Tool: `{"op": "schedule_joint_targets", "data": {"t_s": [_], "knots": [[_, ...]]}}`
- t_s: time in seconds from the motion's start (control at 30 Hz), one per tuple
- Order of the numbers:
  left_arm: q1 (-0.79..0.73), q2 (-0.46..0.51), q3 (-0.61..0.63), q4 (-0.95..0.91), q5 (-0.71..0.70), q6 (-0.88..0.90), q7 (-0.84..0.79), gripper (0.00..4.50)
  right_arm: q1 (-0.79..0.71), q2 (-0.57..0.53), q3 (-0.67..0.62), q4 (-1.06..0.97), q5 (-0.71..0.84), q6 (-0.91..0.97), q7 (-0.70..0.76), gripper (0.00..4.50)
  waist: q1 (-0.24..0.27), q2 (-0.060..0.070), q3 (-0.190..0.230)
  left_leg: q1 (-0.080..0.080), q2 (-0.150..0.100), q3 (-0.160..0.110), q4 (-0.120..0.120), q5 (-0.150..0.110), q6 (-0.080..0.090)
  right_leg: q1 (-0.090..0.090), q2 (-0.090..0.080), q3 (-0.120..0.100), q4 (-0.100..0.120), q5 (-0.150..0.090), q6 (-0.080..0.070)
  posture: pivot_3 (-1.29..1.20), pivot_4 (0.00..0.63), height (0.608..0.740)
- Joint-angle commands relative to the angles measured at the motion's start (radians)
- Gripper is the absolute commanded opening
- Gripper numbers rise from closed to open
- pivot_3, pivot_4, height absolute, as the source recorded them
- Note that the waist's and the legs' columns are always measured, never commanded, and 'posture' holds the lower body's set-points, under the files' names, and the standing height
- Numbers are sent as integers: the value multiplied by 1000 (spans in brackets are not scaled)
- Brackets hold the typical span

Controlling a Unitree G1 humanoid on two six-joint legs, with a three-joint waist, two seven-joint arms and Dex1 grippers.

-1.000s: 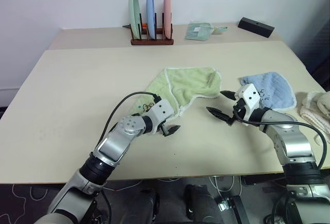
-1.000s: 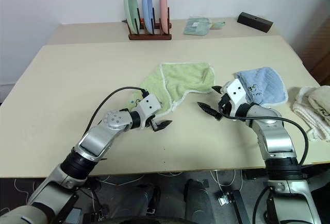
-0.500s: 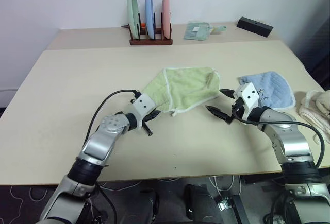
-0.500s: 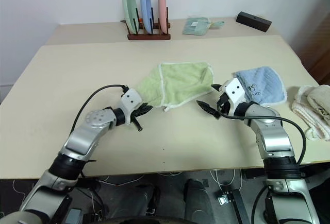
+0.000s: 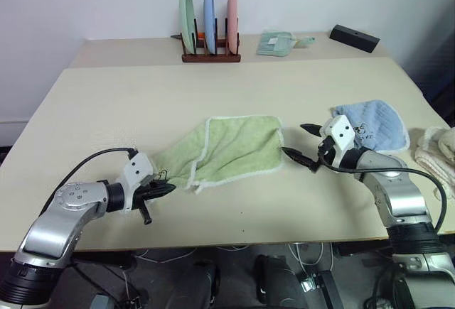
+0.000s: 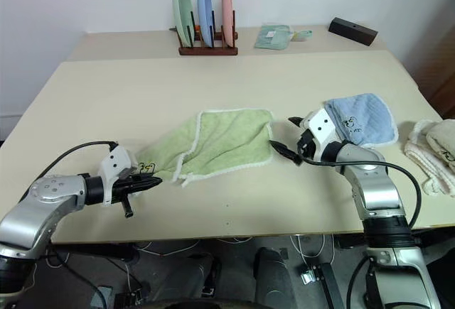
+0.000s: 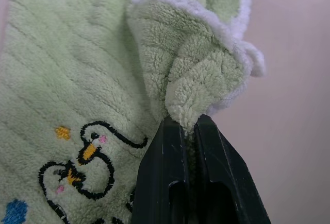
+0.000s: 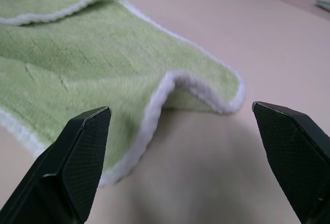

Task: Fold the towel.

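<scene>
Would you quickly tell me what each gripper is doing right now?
Left gripper: shut on a corner of the towel.
Right gripper: open, holding nothing.

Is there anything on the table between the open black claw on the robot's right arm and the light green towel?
No. In the right wrist view, bare tabletop separates the right end effector from the light green terry towel; its white-edged corner lies just ahead.

Fluffy terry-cloth towel (image 5: 231, 149), matt smooth table (image 5: 114, 110), matt black plastic gripper fingers (image 8: 77, 167)
</scene>
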Motion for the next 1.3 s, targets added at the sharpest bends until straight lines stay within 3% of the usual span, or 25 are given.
{"op": "schedule_joint_targets", "data": {"t_s": [0.03, 0.13, 0.33, 0.67, 0.87, 0.97, 1.07, 1.3], "knots": [[-7, -12, 49, -14, -47, 28, 13, 1081, -35, 9, 3, -8, -1, -16, 3, 4500, -1, 0, 0, 0, 0, 0, 0, 0, 0, 0, 0, 0, 0, 0, 0, 0, 150, 740], [3, -11, 44, -29, -53, 32, 16, 2458, -44, 11, 6, 4, -2, -22, 6, 4500, -1, 0, 0, 0, 1, 0, 0, 0, -1, 0, 0, 0, 0, 0, 0, 0, 150, 740], [10, -6, 52, -53, -118, 65, -7, 2458, -40, 16, 9, 19, -4, -40, 5, 4500, 0, 0, 0, 0, 1, 0, 0, 0, 0, 0, 0, 0, 0, 0, 0, 0, 150, 740], [-96, -123, 69, 20, -163, 103, 91, 2458, -10, 30, 7, 2, -6, -42, -14, 4500, -1, 0, 0, 0, 1, 0, 0, 3, -5, 0, 0, 0, 0, 0, 0, 0, 150, 740], [-102, -143, 78, 30, -165, 105, 122, 2458, -8, 33, 10, -7, -6, -37, -23, 4500, -2, 0, 0, 0, 1, 0, 0, 3, -6, 0, 0, 0, 0, 0, 0, 0, 150, 740], [-100, -156, 88, 47, -160, 87, 137, 1576, -7, 32, 11, -10, -5, -36, -24, 4500, -1, 0, 0, 0, 1, 0, 0, 3, -6, 0, 0, 0, 0, 0, 0, 0, 150, 740], [-92, -156, 96, 62, -154, 75, 140, 62, -13, 31, 13, -7, -5, -36, -22, 4500, -1, 0, 0, 0, 1, 0, 0, 3, -6, 0, 0, 0, 0, 0, 0, 0, 150, 740], [-51, -139, 148, 84, -158, 59, 143, 20, -24, 23, 16, -3, -5, -36, -12, 4500, -2, 0, 0, 0, 1, 0, 0, 3, -6, 0, 0, 0, 0, 0, 0, 0, 150, 740]]}}
